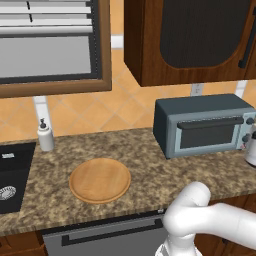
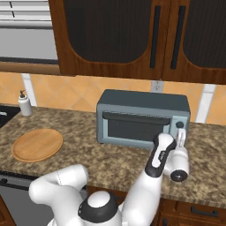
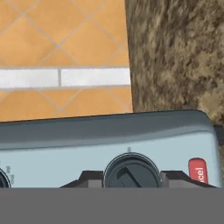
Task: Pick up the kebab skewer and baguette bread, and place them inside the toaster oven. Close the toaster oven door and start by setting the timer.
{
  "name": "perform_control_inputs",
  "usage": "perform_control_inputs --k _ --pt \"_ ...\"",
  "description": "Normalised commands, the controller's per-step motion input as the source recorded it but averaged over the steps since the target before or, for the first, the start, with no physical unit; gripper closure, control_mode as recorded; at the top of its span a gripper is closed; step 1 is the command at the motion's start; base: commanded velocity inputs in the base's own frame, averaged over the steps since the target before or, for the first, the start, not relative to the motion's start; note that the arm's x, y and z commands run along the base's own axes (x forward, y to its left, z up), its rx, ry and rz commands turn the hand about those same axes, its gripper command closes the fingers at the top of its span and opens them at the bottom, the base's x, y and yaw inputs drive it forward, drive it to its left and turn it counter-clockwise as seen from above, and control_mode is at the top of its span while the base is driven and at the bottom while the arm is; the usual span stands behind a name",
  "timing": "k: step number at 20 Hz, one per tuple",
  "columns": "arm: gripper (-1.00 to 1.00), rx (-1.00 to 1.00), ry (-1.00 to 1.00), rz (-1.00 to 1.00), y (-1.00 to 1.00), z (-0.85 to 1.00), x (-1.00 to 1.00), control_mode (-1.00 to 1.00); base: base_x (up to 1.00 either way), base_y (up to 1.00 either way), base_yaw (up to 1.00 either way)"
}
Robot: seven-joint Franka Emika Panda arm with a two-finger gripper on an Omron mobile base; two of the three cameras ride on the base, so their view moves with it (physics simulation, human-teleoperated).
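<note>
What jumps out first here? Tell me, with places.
The grey-blue toaster oven sits on the granite counter against the tiled wall, door shut. The gripper is at its right-hand control panel, fingers either side of a dark knob. An empty wooden plate lies left of the oven.

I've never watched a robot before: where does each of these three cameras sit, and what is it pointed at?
Left base view: behind the arm's left, facing the counter, wooden plate and toaster oven; white arm at lower right.
Right base view: behind its right, same oven and plate; arm reaches the oven's knobs.
Hand view: on the hand, facing a knob between the gripper fingertips.
</note>
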Motion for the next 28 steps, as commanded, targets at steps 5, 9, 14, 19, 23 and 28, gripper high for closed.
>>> perform_control_inputs --k 5,9,14,19,23,28 --pt "1.00 0.30 0.00 -0.14 0.05 0.17 0.03 -1.00 0.00 0.00 0.00" --pt "1.00 0.32 0.00 -0.11 0.00 0.10 0.00 -1.00 0.00 0.00 0.00" --pt "1.00 0.35 0.00 -0.11 0.00 0.09 0.00 -1.00 0.00 0.00 0.00" --pt "1.00 0.37 0.00 -0.11 0.00 0.12 0.00 -1.00 0.00 0.00 0.00" --pt "1.00 0.37 0.00 -0.10 0.00 0.07 0.00 -1.00 0.00 0.00 0.00" --pt "1.00 0.40 0.00 -0.08 0.04 0.01 0.00 -1.00 0.00 0.00 0.00"
